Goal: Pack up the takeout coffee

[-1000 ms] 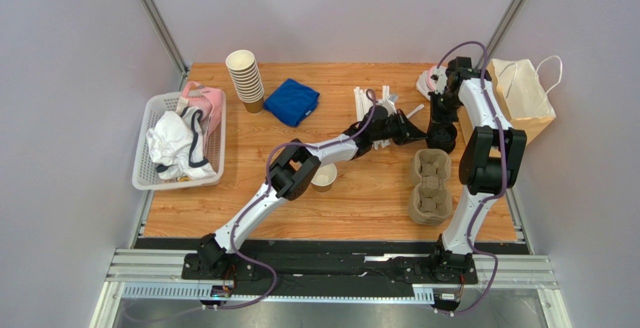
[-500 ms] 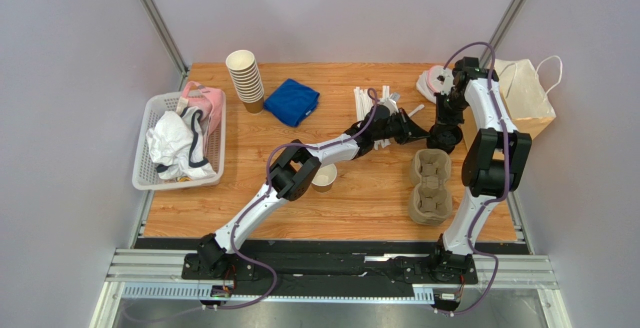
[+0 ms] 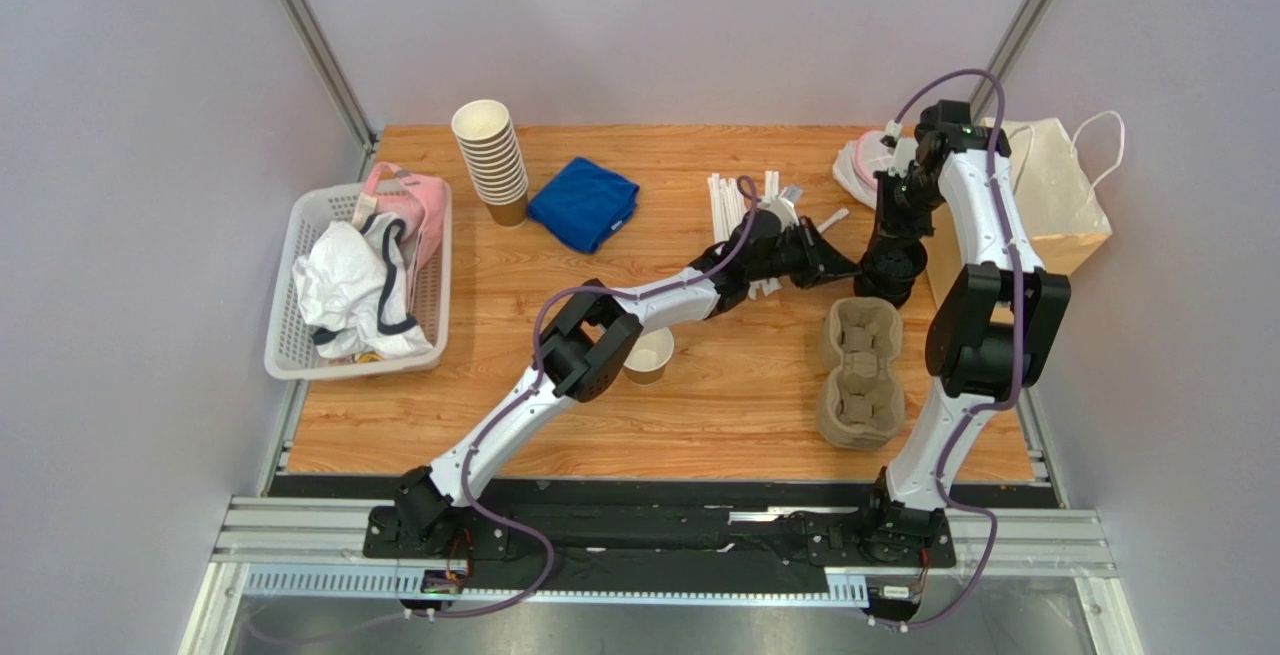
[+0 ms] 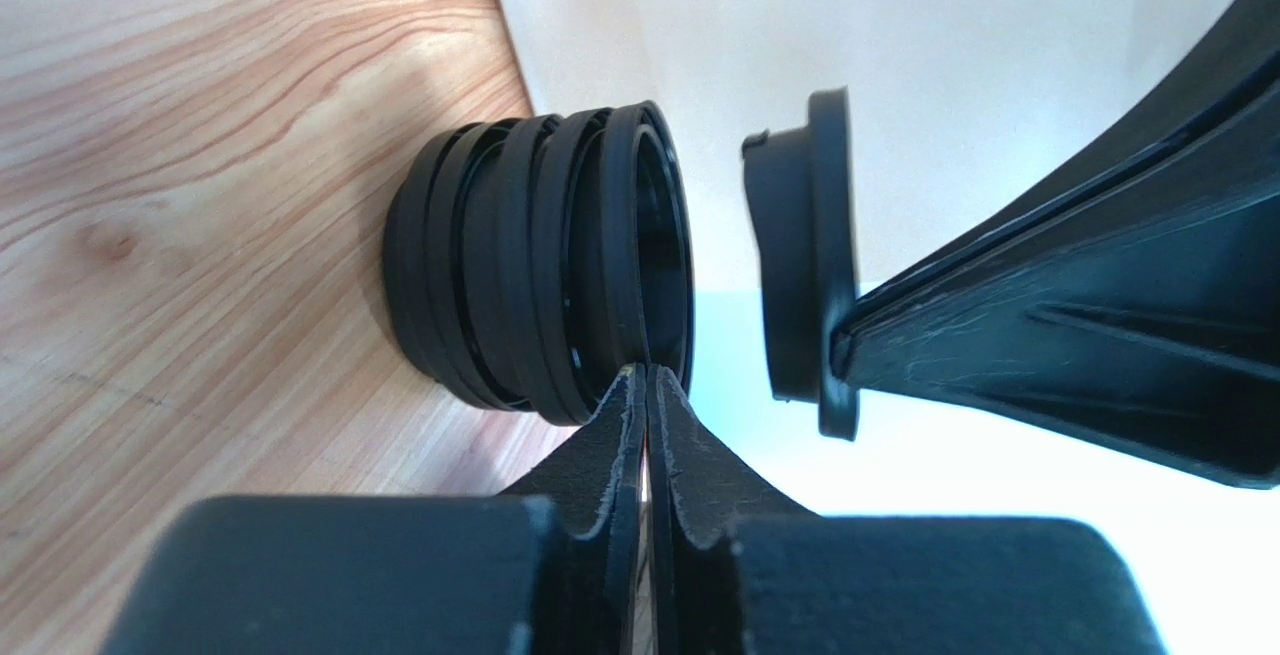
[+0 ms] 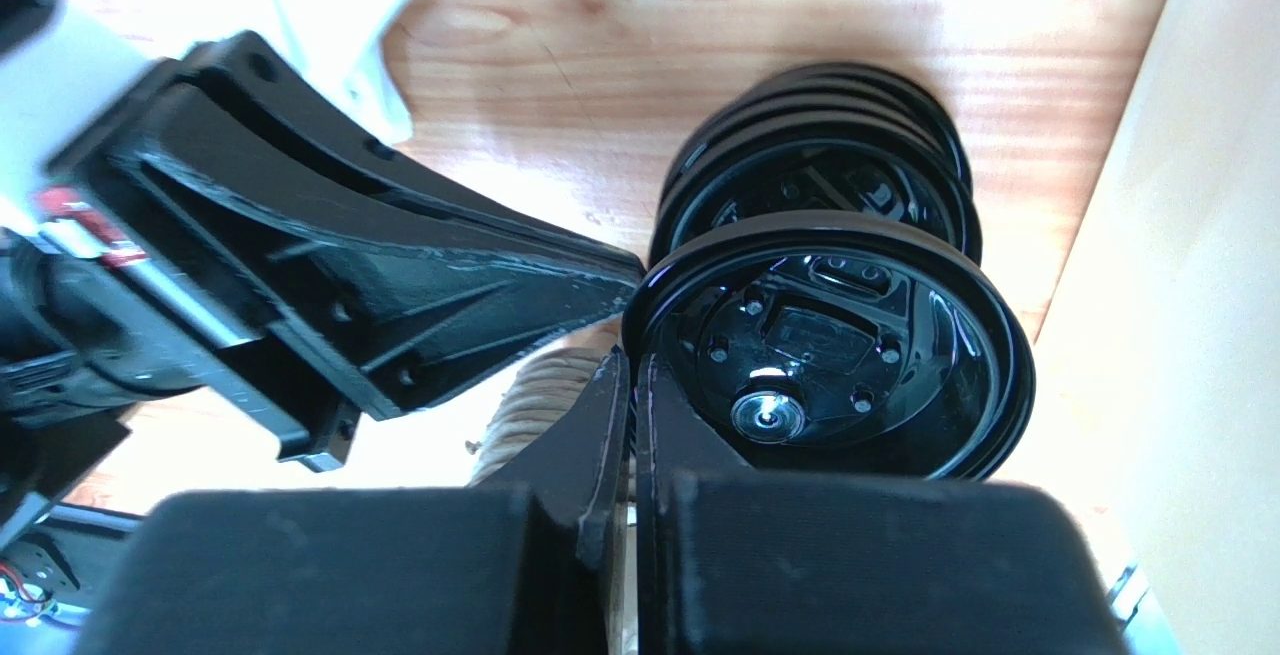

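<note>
While the brown paper cup [image 3: 651, 357] stands open-topped at mid-frame under our left arm's bent elbow, that arm stretches right, its left gripper [image 4: 646, 385] pressed together against the stack of lids [image 4: 526, 280]. Our right gripper [image 5: 633, 363], reaching down, pinches one black lid [image 5: 834, 355] by its rim, apart from the stack. Since a second ago, our right arm has risen a little.

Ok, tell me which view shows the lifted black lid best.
Right wrist: the lifted lid faces the camera, its full round face visible, rim pinched by the right fingers. Left wrist shows it edge-on, clear of the stack of lids. Top external shows only a dark blob.
</note>
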Robot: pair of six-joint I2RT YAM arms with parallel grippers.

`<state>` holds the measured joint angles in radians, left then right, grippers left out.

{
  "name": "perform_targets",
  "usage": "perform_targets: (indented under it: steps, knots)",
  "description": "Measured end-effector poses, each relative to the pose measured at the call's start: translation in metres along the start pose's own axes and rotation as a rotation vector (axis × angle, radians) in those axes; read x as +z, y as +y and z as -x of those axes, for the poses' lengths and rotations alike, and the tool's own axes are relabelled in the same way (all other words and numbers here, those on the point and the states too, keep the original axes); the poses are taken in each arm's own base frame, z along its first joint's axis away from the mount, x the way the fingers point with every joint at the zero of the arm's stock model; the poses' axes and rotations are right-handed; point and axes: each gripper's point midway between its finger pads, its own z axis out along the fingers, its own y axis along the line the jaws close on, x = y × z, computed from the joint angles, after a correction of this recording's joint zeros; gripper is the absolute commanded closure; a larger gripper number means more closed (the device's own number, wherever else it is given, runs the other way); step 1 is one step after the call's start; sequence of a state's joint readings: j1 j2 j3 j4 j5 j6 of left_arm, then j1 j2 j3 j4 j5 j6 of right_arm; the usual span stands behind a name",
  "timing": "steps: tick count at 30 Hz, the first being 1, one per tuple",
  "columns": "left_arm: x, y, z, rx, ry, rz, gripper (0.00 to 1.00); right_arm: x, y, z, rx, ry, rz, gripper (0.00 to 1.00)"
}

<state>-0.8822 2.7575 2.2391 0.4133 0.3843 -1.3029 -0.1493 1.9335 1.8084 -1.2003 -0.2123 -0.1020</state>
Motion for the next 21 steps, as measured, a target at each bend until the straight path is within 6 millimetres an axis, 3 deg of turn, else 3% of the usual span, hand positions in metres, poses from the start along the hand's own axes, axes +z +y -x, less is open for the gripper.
perform_targets:
  steps: [9,13,17,21]
  knots:
    - [0.000,-0.007,0.002,0.044,0.001,-0.023,0.81,-0.020,0.009,0.008,-0.023,-0.057,0.029,1.00]
    - [-0.005,-0.004,0.009,0.061,-0.003,-0.019,0.73,-0.034,0.016,0.011,-0.044,-0.092,0.052,1.00]
    - [-0.023,-0.008,0.014,0.078,0.014,0.008,0.63,-0.054,0.030,0.020,-0.070,-0.149,0.108,1.00]
    - [-0.065,-0.043,0.031,0.142,0.012,0.030,0.51,-0.079,0.051,0.031,-0.103,-0.224,0.205,1.00]
